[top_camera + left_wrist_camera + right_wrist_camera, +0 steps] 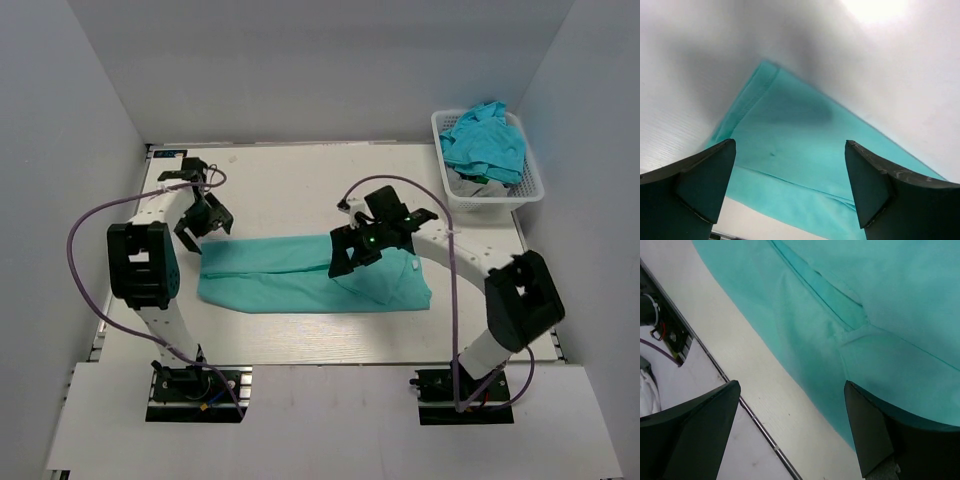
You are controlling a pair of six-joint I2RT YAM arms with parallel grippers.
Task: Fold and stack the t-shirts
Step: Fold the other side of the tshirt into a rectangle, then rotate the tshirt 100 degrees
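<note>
Teal t-shirt (290,275) flat on table (290,190), folded into long strip. Left gripper (205,225) above its left end, jaws wide apart, empty. Right gripper (350,258) over its right half, jaws wide apart, empty. Blue t-shirts (485,140) heaped in white basket (495,204), far right corner, well apart.

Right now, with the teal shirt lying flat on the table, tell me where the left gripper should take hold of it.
Probably the hemmed corner at the left end of the t-shirt, coming down from above and slightly from the left. The left gripper hangs open right over it, and the fabric lies flat, so only an edge offers a pinch.
</note>
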